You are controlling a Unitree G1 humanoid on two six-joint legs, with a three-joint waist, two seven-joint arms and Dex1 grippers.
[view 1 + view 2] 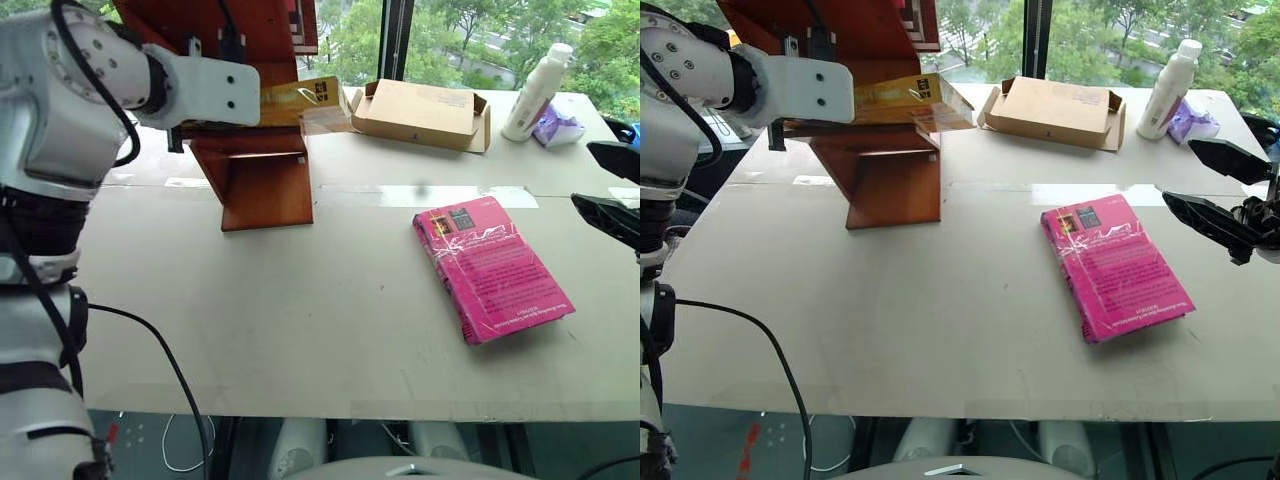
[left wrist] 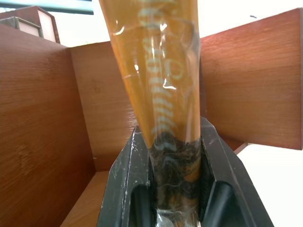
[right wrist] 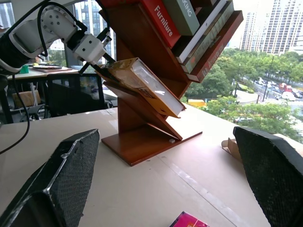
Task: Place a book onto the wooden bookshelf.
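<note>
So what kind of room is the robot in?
Probably an office or lab high up in a city building: tall towers and treetops show through the big window, another desk stands behind, and a wooden bookshelf sits on the table.

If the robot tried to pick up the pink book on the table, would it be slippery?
Probably a bit: the pink book wears shiny, crinkled plastic wrap, which a pincer might slide on. It lies flat on the table, so it shouldn't roll or tip. It looks thick, so likely fairly stiff.

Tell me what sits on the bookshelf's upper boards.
Upper boards of the wooden bookshelf hold leaning books, one red and marked Furniture. Their far ends are out of frame.
</note>
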